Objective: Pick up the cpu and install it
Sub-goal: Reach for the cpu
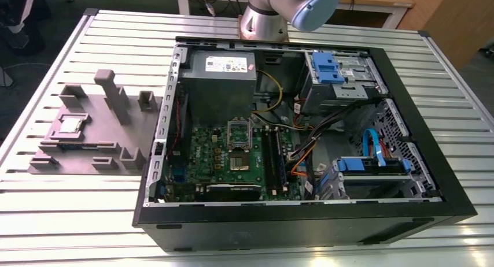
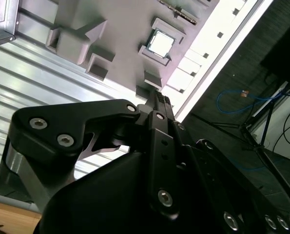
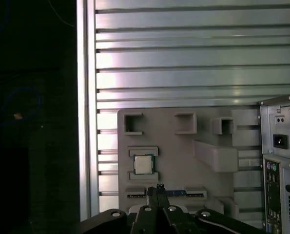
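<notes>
The cpu (image 1: 71,124) is a small silver square lying in a raised pocket of the grey fixture (image 1: 108,141) on the slatted table, at the exterior view's left of the open computer case (image 1: 309,209). In both wrist views the cpu (image 3: 143,165) (image 2: 161,44) lies flat in that pocket. My gripper (image 3: 157,187) (image 2: 160,98) hovers above the fixture, a short way from the cpu, with its black fingers pressed together and nothing between them. The shiny socket frame (image 1: 239,144) sits on the green motherboard inside the case.
The fixture (image 3: 183,156) carries upright posts (image 1: 110,93) and several empty pockets. A grey power supply (image 1: 222,67) and blue drive brackets (image 1: 327,67) fill the case's far end, with cables (image 1: 309,151) beside the motherboard. The table edge (image 3: 86,122) is close to the fixture.
</notes>
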Robot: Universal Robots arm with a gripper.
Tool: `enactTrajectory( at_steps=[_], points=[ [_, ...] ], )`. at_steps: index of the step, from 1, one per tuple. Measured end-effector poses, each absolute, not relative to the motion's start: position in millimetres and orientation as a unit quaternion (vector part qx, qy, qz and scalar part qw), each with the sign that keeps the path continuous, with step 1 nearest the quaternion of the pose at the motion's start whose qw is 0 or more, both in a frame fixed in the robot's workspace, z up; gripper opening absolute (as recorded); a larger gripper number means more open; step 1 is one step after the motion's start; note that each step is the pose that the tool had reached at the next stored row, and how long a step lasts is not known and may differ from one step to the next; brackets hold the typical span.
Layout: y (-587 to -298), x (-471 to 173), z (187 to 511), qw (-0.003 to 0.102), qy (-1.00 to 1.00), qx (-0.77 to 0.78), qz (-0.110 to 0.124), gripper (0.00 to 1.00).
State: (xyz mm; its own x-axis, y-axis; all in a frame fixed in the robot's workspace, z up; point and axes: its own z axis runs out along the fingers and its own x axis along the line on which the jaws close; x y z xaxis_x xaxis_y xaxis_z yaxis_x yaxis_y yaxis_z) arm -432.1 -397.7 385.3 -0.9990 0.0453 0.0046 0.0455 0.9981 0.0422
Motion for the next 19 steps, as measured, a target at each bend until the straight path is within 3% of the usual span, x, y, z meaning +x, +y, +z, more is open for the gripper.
enactTrajectory(
  at_steps=[19],
  points=[
    [-396.6, -450.1, 384.4, 0.002, -1.000, -0.023, -0.021, 0.11]
  ],
)
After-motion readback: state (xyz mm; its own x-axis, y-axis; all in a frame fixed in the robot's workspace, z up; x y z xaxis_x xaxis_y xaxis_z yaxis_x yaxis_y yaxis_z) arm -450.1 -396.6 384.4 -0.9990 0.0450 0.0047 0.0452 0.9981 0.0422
